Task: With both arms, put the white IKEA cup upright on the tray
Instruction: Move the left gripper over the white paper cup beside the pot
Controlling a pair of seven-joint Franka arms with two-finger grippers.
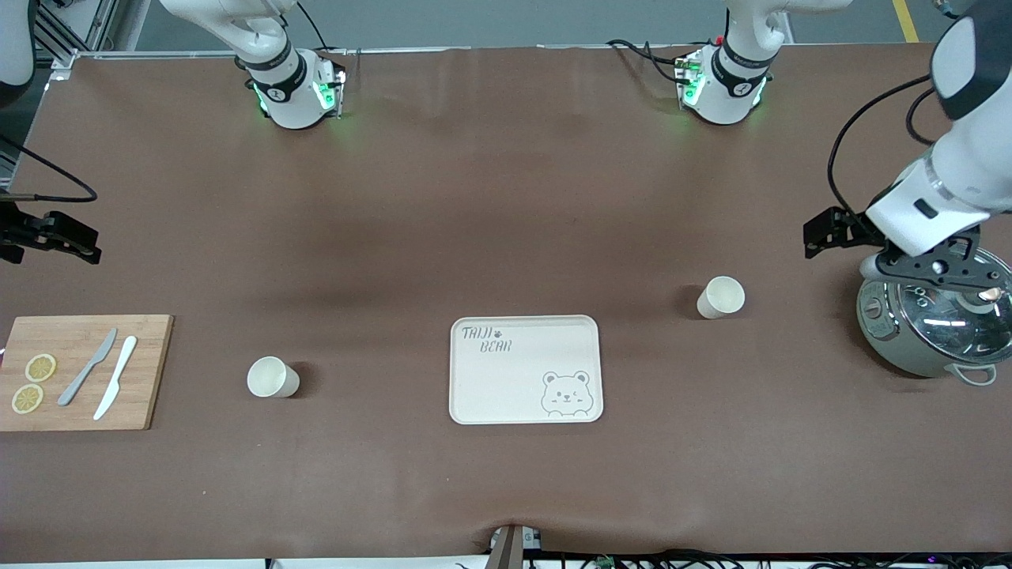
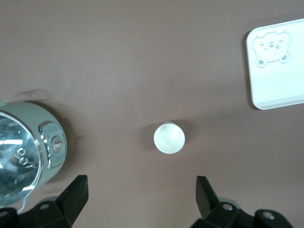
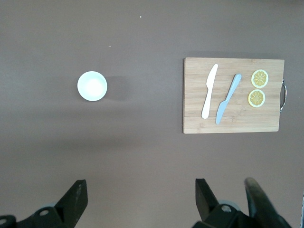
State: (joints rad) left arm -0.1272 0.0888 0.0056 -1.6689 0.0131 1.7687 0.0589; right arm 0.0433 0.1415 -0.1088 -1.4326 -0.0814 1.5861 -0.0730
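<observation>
The table (image 1: 506, 197), covered in brown, carries all items. The left arm (image 1: 961, 158) reaches out over the left arm's end of the table, and the left gripper (image 2: 141, 199) hangs in the air there, above the table near a pot, its fingers (image 2: 76, 194) spread wide apart with nothing between them. The right arm (image 1: 16, 39) shows only at the right arm's end of the table; the right gripper (image 3: 140, 199) is up over bare table surface near that end, fingers (image 3: 75, 197) likewise wide apart and empty. A grey cooking pot with a glass lid (image 1: 933, 324) stands at the left arm's end of the table. A wooden cutting board (image 1: 79, 371) lies at the right arm's end, toward the edge nearest the front camera, bearing a grey knife (image 1: 87, 367), a white knife (image 1: 115, 377) and two lemon slices (image 1: 33, 383). The tray (image 1: 526, 370), cream with grey lettering and a bear face, lies flat near the middle of the table's length, toward the front camera's edge, with nothing on it. Two white cups stand upright on the table, mouths up, both off the tray: one cup (image 1: 720, 297) between the tray and the pot, the other cup (image 1: 271, 377) between the tray and the cutting board.
</observation>
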